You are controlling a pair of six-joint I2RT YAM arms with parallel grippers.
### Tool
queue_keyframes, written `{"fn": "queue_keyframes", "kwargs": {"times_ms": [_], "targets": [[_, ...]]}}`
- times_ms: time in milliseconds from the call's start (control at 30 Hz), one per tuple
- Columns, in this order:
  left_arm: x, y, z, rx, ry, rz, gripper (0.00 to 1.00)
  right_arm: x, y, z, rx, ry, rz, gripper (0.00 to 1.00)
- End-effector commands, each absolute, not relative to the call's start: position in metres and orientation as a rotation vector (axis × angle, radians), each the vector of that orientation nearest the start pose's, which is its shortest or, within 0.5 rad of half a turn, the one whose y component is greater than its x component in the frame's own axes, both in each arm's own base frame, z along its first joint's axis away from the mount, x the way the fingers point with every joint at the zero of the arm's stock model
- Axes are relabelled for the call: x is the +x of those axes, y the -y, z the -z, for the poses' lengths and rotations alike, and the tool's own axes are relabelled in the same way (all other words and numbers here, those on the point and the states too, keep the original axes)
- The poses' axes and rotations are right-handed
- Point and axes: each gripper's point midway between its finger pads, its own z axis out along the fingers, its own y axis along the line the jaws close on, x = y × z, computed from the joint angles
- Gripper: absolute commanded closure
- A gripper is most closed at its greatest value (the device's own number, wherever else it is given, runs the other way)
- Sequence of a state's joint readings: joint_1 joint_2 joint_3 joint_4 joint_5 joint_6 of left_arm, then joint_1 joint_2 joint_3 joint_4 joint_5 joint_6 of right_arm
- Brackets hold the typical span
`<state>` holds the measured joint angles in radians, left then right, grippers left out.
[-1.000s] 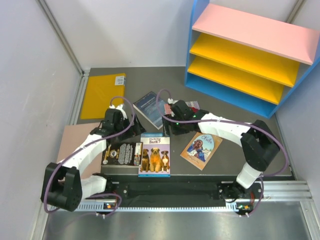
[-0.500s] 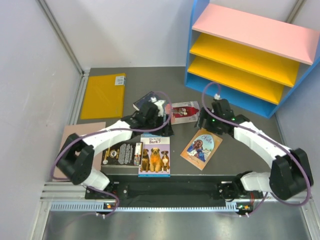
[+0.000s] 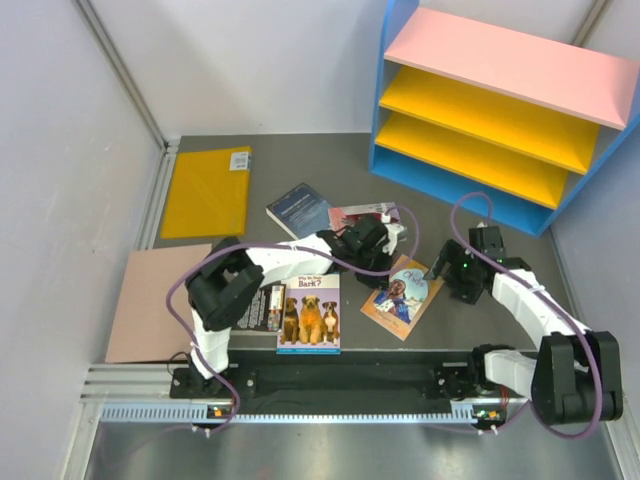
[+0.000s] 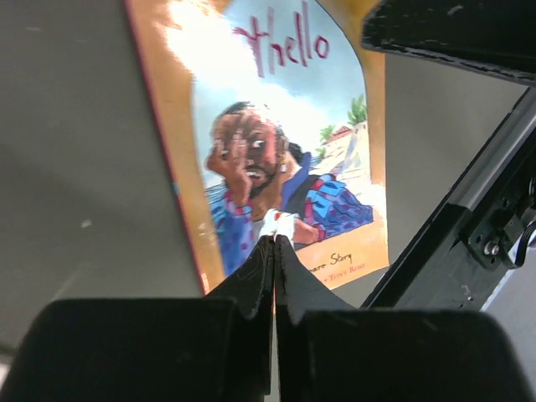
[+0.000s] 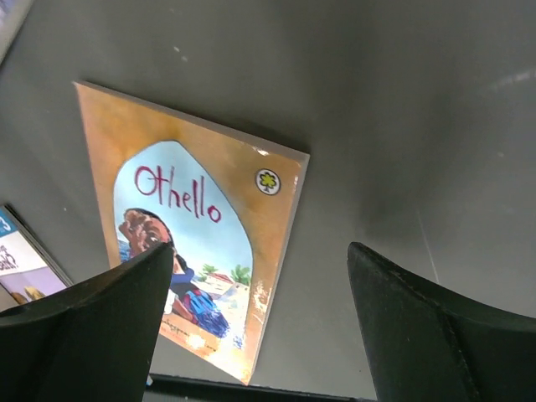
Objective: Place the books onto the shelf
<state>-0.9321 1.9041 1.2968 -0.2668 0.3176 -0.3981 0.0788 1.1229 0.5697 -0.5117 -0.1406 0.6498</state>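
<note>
Left tool: fingers pressed together, nothing between them. The tips are over the cover of the tan paperback with the blue-robed figure; whether they touch it cannot be told. A second ago these fingers stood spread at frame left, by the black paperback with white text. The left arm has since swung across to frame centre.

Right tool: fingers spread wide above the grey desk, by the tan paperback's right edge. A second ago it sat at centre over the red-and-white paperback; it has now drawn back to the right.

Books: all five lie flat on the desk, unshifted. The blue paperback with three dogs is at lower centre and the dark navy paperback is above it. The shelf unit with blue sides, pink top and yellow boards stands at upper right, well apart from the tools.
</note>
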Motion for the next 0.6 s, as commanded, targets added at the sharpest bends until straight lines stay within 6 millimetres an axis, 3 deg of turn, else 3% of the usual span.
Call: {"fn": "queue_keyframes", "kwargs": {"times_ms": [0,367,567], "targets": [[0.21,0.428,-0.064,0.953,-2.496,0.888,1.0,0.231,-0.075,-0.04,0.721,-2.601,-0.539,0.15],[0.204,0.424,-0.02,0.991,-2.623,0.766,1.0,0.235,-0.1,-0.033,0.639,-2.589,-0.75,0.18],[0.206,0.418,0.002,1.025,-2.685,0.566,1.0,0.24,-0.111,-0.052,0.565,-2.526,-0.846,0.21]]}}
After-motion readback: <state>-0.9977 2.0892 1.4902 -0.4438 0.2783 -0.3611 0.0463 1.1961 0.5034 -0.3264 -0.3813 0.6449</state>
